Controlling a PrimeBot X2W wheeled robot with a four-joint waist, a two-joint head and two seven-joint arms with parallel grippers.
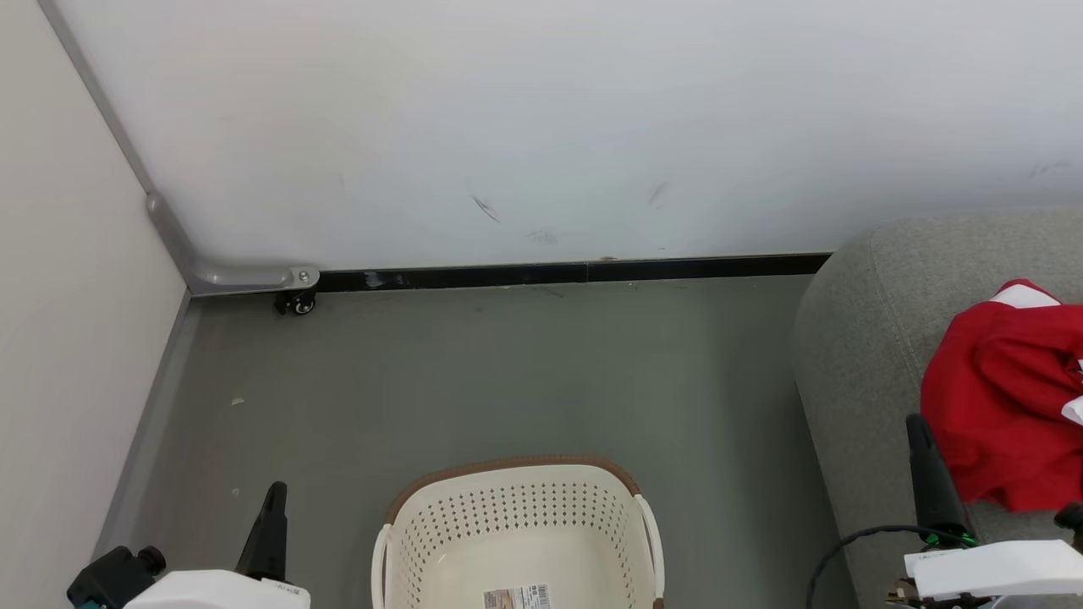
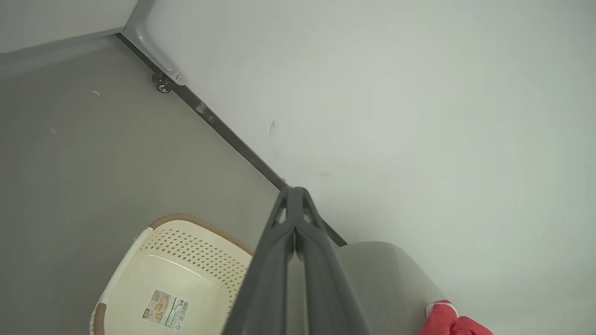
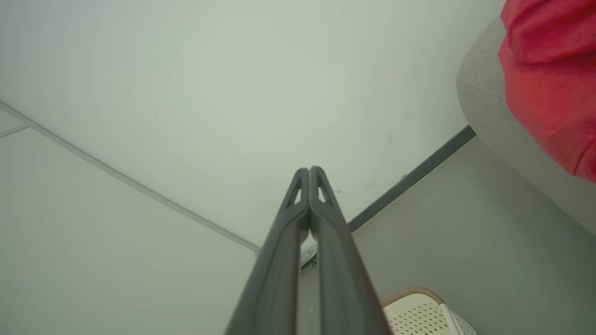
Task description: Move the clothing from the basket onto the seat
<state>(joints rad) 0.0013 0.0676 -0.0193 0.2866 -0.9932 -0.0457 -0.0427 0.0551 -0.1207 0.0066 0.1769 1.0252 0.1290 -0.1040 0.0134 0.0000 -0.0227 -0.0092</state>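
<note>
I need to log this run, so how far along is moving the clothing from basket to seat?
Done: the clothing lies on the grey seat, and the basket holds just a label where visible. In hand: nothing; the left gripper and right gripper are shut and empty. Left: likely nothing, though the basket's near end is cut off.

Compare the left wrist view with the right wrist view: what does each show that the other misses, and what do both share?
Left wrist, not right: the shut left gripper and the label inside the basket. Right wrist, not left: the shut right gripper. Both: the basket, the seat and the red clothing on it.
</note>
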